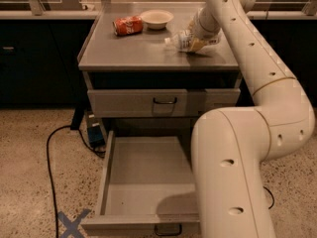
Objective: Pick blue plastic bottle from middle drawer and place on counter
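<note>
**Inspector:** Claw position?

**Assessor:** The claw [199, 42] sits low over the right half of the desk [133, 53]. It is at the end of the pale arm [257, 68], which rises from the right foreground and bends back over the cabinet. The claw is at the base end of the blue plastic bottle [179, 39].

**Inspector:** Clamped or released?

**Assessor:** Clamped. Claw and bottle overlap, and the claw is closed on the bottle.

**Inspector:** Bottle condition?

**Assessor:** Lying nearly on its side, with the white cap pointing left and the body running right into the claw. It is over the desk surface, right of centre. Whether it rests on the metal or hangs just above it cannot be determined.

**Inspector:** Other items on the desk?

**Assessor:** A white bowl [157, 19] stands upright near the back edge. A red soda can [128, 25] lies on its side just left of the bowl. Both are apart from the bottle, behind it and to its left.

**Inspector:** Drawers?

**Assessor:** Under the desk is a grey drawer with a tall flat front [129, 103] and a dark handle at its centre. Below that, the middle drawer [143, 172] is extended toward the camera. Its flat bottom and low left wall are in view, its right side is hidden behind the arm, and a wire handle sits on its front lip.

**Inspector:** Surroundings?

**Assessor:** The floor is speckled. A black cable [48, 152] loops left of the cabinet, and a blue tape cross [72, 225] lies near the open drawer's left front corner.
</note>
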Controlling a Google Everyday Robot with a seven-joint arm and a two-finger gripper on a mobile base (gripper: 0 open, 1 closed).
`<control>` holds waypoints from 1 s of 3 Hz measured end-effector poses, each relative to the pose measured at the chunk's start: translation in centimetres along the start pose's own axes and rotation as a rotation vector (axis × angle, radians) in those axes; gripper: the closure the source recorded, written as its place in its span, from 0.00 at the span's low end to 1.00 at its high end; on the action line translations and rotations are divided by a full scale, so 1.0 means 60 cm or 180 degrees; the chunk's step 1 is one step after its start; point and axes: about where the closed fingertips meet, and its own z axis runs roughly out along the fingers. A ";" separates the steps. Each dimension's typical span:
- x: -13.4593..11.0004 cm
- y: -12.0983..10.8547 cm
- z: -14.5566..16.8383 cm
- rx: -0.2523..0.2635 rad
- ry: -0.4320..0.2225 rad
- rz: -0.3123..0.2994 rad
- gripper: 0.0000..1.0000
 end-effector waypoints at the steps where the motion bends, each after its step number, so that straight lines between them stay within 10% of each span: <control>1: 0.000 -0.002 -0.001 -0.0002 -0.0003 0.0007 1.00; 3: 0.000 -0.002 -0.001 -0.0002 -0.0003 0.0007 0.58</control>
